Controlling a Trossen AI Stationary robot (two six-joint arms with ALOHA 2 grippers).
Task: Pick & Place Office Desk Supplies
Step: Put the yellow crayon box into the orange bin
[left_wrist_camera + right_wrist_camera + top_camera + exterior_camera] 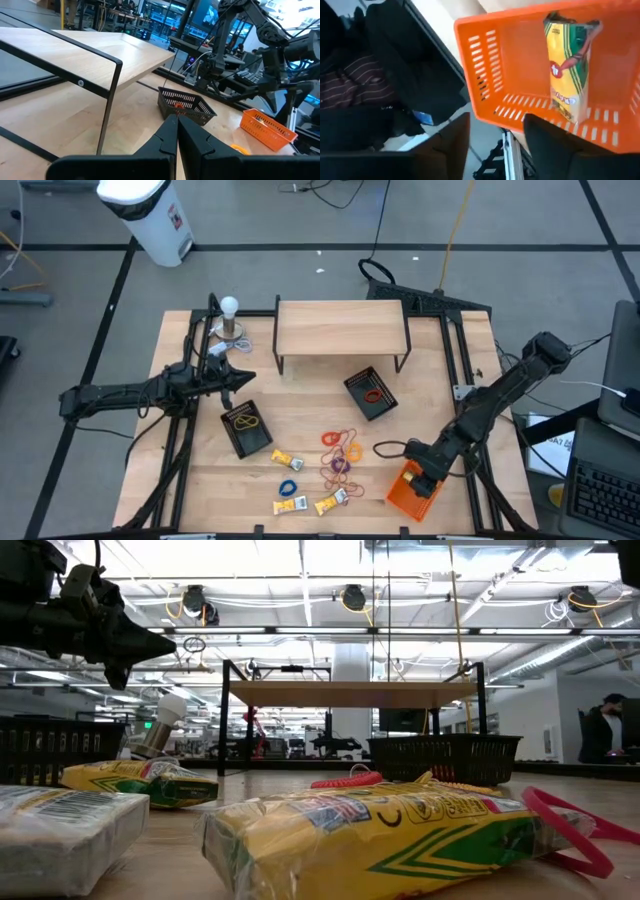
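Red, orange and purple rubber bands (340,452) lie in a loose heap on the table's near middle, with a blue band (289,488) close by. Three yellow-and-white packets (285,459) (290,505) (331,502) lie flat near them. A further packet (565,70) lies in the orange tray (414,490). My right gripper (495,145) is open and empty just above that tray. My left gripper (237,378) is shut and empty, in the air at the table's left, beside the left black mesh tray (247,430).
A second black mesh tray (370,394) holds a red band. The left mesh tray holds a yellow band. A wooden shelf on black legs (340,330) stands at the far middle. A white bulb on a stand (230,315) is at the far left.
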